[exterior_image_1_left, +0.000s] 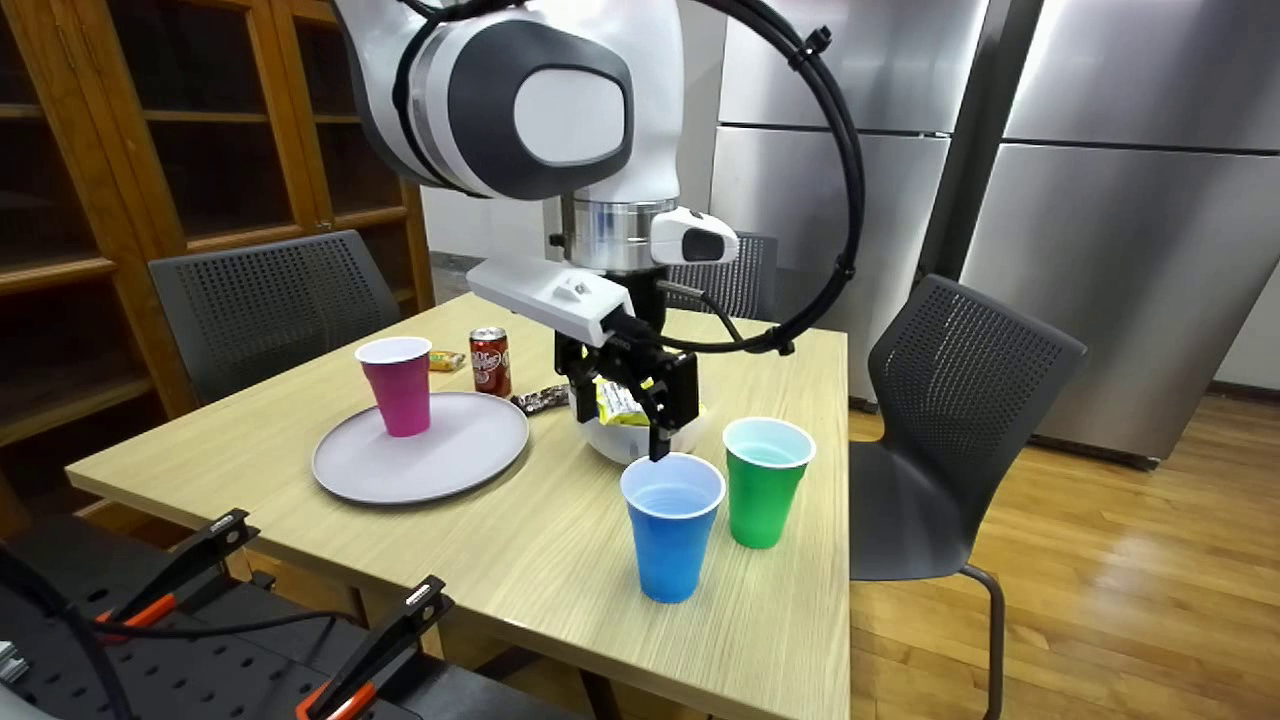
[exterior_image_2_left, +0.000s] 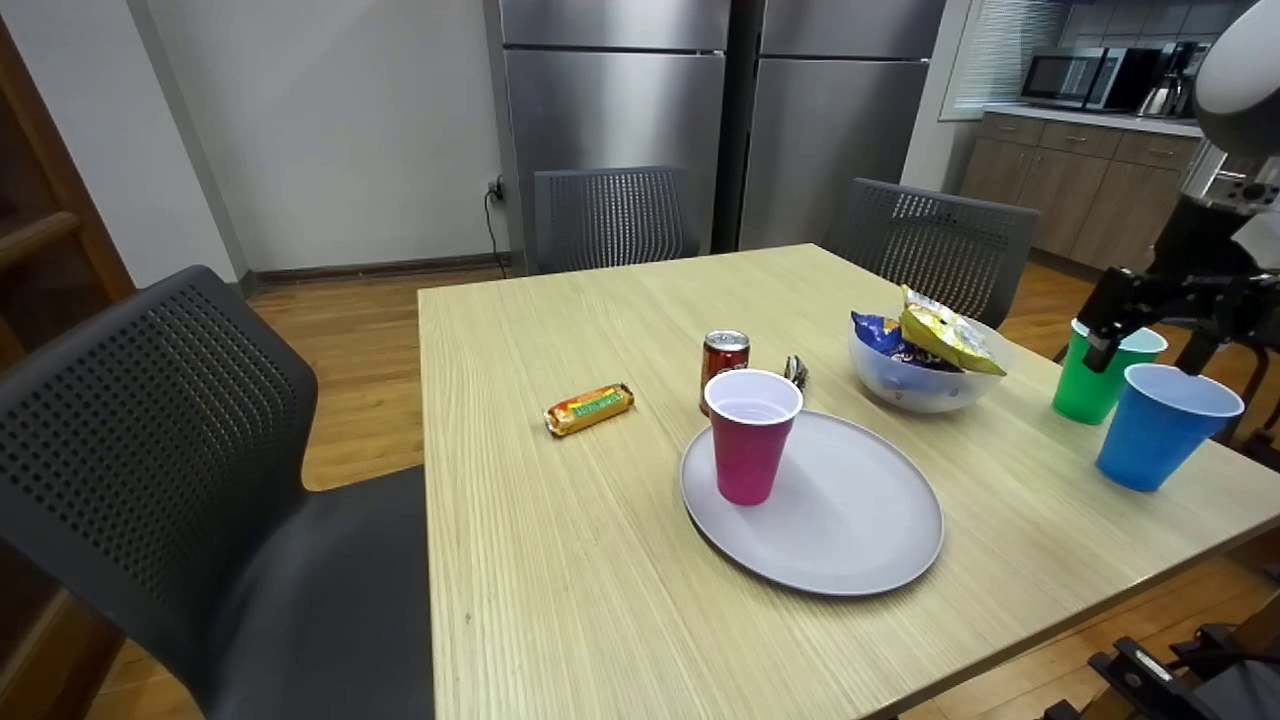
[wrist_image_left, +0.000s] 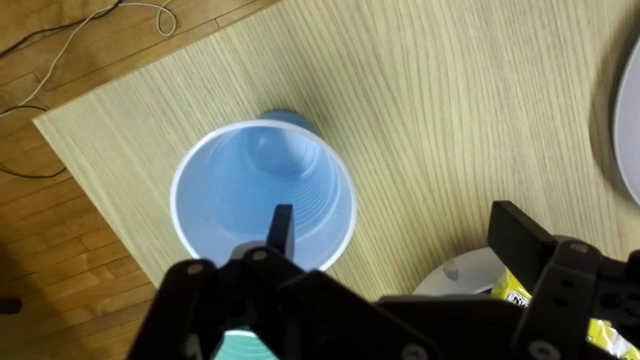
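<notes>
Pincer (wrist_image_left: 395, 227) spread wide, one finger (wrist_image_left: 281, 231) just by rim of blue plastic cup (exterior_image_1_left: 669, 550); touching or not, can't tell from where I stand. Cup upright on desk (exterior_image_2_left: 560, 560), beside green plastic cup (exterior_image_1_left: 763, 500), near bowl (exterior_image_2_left: 908, 388) of snack packets (exterior_image_2_left: 945, 332).

Cup (exterior_image_1_left: 670, 560) before bowl (exterior_image_1_left: 608, 438); plate (exterior_image_1_left: 465, 450) to left

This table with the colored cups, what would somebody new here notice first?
Probably the white robot arm looming over the table in an exterior view, its black gripper open, close to the rim of the blue cup. Next come the bright colors: the blue cup and the green cup stand side by side near an edge of the table, while a magenta cup stands on the pale plate.
</notes>
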